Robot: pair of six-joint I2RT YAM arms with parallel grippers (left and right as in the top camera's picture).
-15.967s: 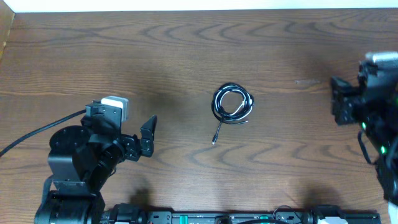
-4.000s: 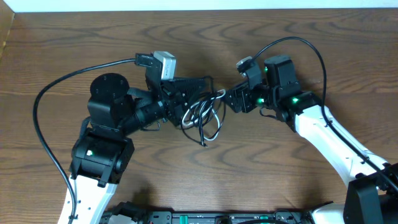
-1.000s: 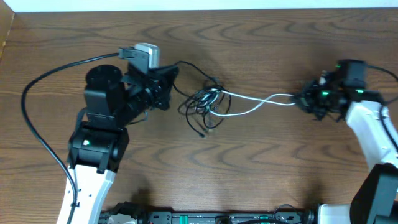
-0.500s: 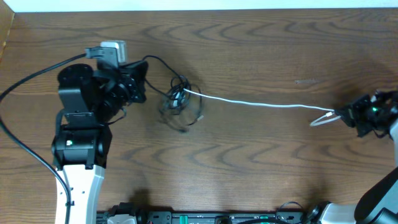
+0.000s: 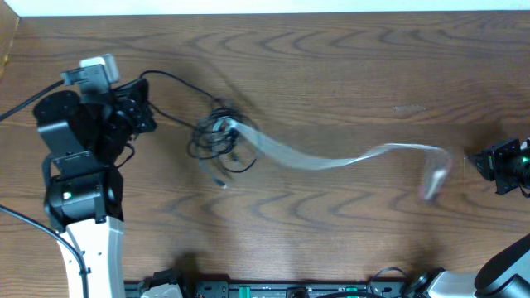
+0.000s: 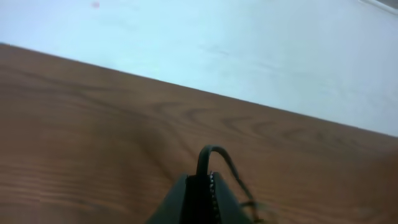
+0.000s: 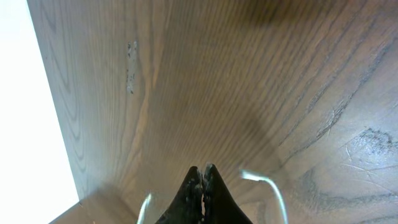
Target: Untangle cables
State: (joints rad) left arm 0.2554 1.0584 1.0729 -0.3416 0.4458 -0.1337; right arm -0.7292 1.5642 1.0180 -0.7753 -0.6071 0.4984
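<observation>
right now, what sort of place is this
Probably a robotics lab bench: a wood-grain table, a left arm and right arm working at it, and a tangle of thin cables hanging above it.

cable tangle (image 5: 217, 141) hanging above table (image 5: 348, 66), left hand (image 5: 142, 114) to its left, 1 cable (image 5: 331, 160) trailing right

One white cable (image 5: 348, 159), one black cable tangle (image 5: 217, 141), two grippers (image 5: 145, 116) (image 5: 478, 161)
</observation>
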